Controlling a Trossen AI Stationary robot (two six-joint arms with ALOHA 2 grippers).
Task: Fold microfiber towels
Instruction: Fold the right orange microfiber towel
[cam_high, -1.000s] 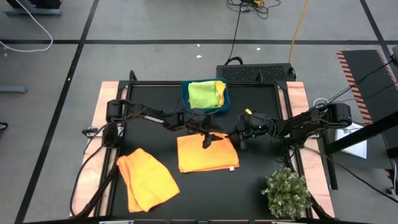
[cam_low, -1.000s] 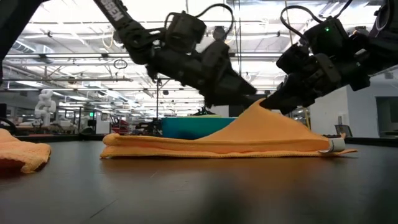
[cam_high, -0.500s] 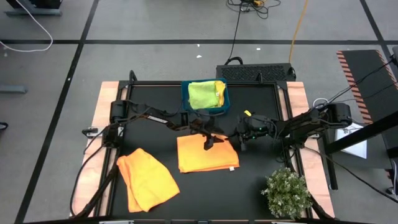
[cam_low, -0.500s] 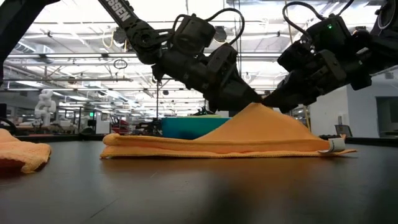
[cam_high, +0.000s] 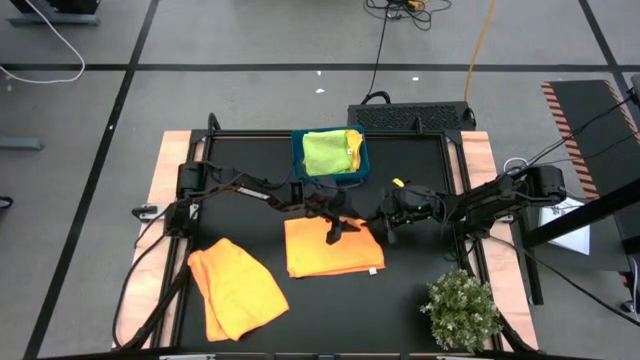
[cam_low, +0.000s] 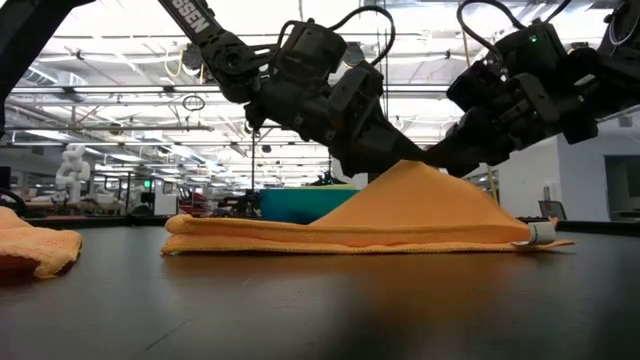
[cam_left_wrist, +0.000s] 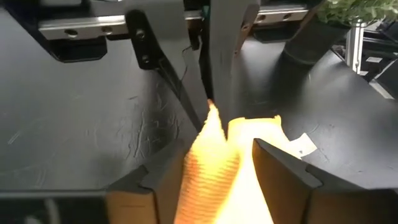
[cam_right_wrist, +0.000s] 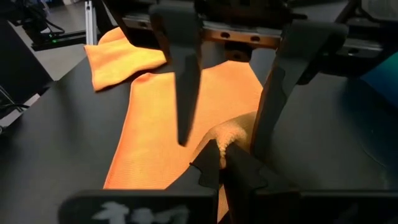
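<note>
High view – table: black top (cam_high: 250, 190), wood side strips.
High view – flat towel: orange (cam_high: 330, 250), part-folded, mid-table, toward the front.
High view – loose towel: orange (cam_high: 240, 288), rumpled, front-left, well apart from both arms.
High view – tray: teal (cam_high: 364, 160), back centre; lime towel (cam_high: 325, 155) and yellow towel (cam_high: 353, 140) lie in it.
High view – plant: (cam_high: 462, 310) front-right corner.
High view – left gripper: (cam_high: 337, 228) over flat towel's back-right part.
High view – right gripper: (cam_high: 386, 227) just beside it, at the towel's back-right corner.
Low view – towel: lies flat but for one peak (cam_low: 415, 175) pulled up like a tent; white tag (cam_low: 541, 232) at its edge.
Low view – arms: both come down onto that peak, one from each side.
Left wrist view – left claw: fingers (cam_left_wrist: 280, 171) apart, straddling the raised ridge (cam_left_wrist: 214, 140) w/ gaps each side; not clamped, holds nothing yet.
Left wrist view – right claw: its tips pinch the ridge top.
Right wrist view – right claw: fingers (cam_right_wrist: 208, 165) shut tight on a small tuft of orange cloth.
Right wrist view – left claw: two dark fingers (cam_right_wrist: 183, 68) hang either side of the tuft.
Step (judged): handing the lifted corner over, or taking a 2nd pinch beside it.
Do well: close left on the ridge just below right's tips, catch both layers; right shouldn't let go till left has bitten; keep lift low so the stack doesn't drag; carry the corner square to the far edge, tag side aligned.
Risk: single-layer pinch → fold opens skewed.
</note>
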